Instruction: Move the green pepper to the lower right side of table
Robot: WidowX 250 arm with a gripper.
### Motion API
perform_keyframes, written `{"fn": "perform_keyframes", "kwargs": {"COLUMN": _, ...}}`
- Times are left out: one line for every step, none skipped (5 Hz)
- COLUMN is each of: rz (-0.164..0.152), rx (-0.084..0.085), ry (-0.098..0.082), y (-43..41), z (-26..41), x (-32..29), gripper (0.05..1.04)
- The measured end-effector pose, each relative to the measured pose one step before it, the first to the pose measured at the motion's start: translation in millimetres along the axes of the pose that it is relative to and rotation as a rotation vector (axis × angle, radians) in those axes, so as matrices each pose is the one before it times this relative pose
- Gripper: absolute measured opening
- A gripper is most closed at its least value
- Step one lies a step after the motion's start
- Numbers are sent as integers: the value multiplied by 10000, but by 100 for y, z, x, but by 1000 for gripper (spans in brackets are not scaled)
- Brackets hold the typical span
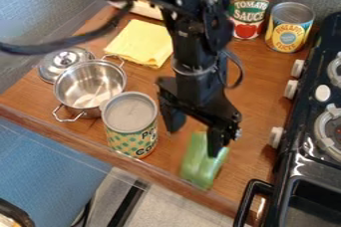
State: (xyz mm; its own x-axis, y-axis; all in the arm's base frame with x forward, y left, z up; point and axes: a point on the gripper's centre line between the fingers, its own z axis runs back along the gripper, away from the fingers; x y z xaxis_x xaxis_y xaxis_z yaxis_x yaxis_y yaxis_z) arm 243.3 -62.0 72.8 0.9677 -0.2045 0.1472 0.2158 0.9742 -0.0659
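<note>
The gripper [194, 143] hangs over the right half of the wooden table near its front edge, with its two fingers spread apart. The green pepper [202, 164], a light green blurred shape, lies close to the table's front edge. One finger overlaps the pepper's upper right part in the camera view; whether they touch I cannot tell. The other finger is up and to the left of it, over bare wood. Part of the pepper's upper end is hidden behind the finger.
Left of the gripper stand a patterned can [130, 126], a steel pot [90, 85] and its lid [65, 61]. A yellow cloth [141, 43] lies behind. Two cans, red [250, 9] and yellow [289, 28], stand at the back. The stove [313, 121] borders the right.
</note>
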Motion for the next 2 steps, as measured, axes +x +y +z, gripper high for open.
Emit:
{"fn": "perform_keyframes", "kwargs": {"rz": 447, "rx": -400, "ry": -537, "y": 558, "z": 2376, "x": 33, "gripper": 1001}}
{"fn": "perform_keyframes", "kwargs": {"rz": 142, "rx": -199, "ry": -276, "y": 151, "z": 1333, "x": 252, "gripper": 1001}}
